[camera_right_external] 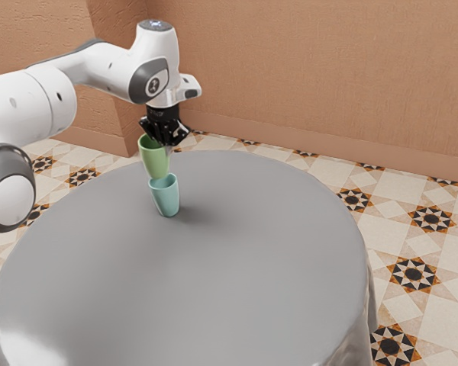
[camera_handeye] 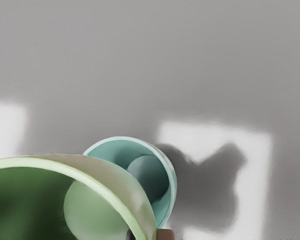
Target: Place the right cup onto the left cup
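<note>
Green cup [camera_right_external: 154, 162] is held in my jaws, which pinch its wall at the rim. It hangs near upright, directly above or just beside the teal cup [camera_right_external: 166, 200]; I cannot certify which. Teal cup stands mouth up on the grey worktop [camera_right_external: 252, 252]. Principal risk, in my judgement: lowering off-centre could land the held base on the lower rim and tip that cup. Secondary risk: contact on one side could swivel the load in its one-sided grip.
</note>
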